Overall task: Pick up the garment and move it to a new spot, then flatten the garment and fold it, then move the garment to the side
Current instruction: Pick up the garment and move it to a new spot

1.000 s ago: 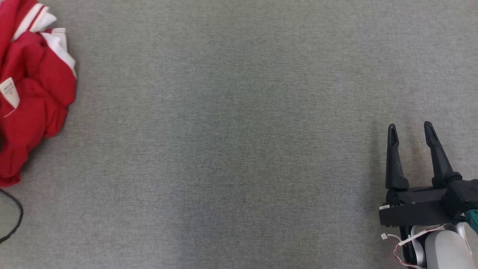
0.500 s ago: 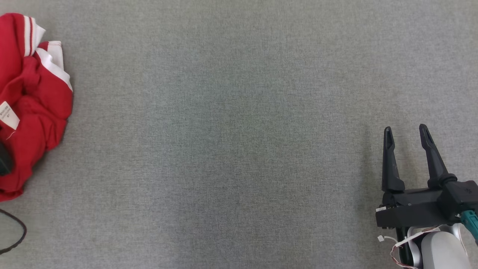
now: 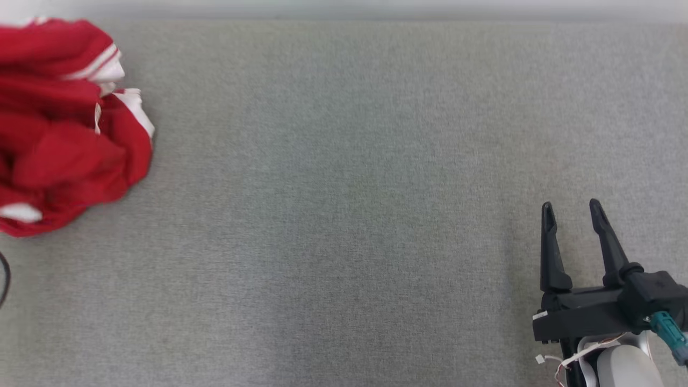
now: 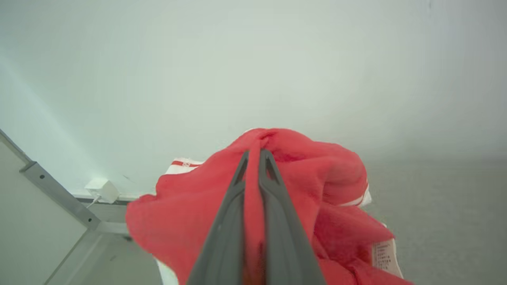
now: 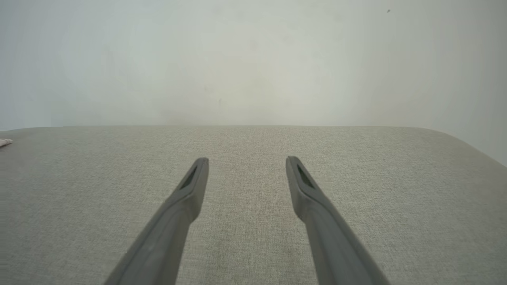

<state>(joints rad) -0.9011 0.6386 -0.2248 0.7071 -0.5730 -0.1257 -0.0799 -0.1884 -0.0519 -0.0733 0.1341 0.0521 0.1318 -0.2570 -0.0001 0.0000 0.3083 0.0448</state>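
The garment (image 3: 64, 134) is red with white stripes and lies bunched at the far left of the grey table in the head view. In the left wrist view my left gripper (image 4: 253, 152) is shut on a fold of the garment (image 4: 301, 174), which hangs crumpled around the two dark fingers with a white label at its lower right. My right gripper (image 3: 571, 207) stands open at the lower right of the head view, low over bare table, far from the cloth. Its fingers (image 5: 190, 186) are spread with nothing between them in the right wrist view.
The grey fabric-covered table (image 3: 344, 215) stretches between the garment and my right gripper. A pale wall (image 5: 253, 59) rises behind the table's far edge. A black cable (image 3: 4, 279) loops at the left edge. A white plug box (image 4: 102, 190) sits by a metal frame.
The left gripper has shut on the garment, and the bundle has changed shape and shifted right and upward. The head camera has tilted, so the table's far edge now shows.
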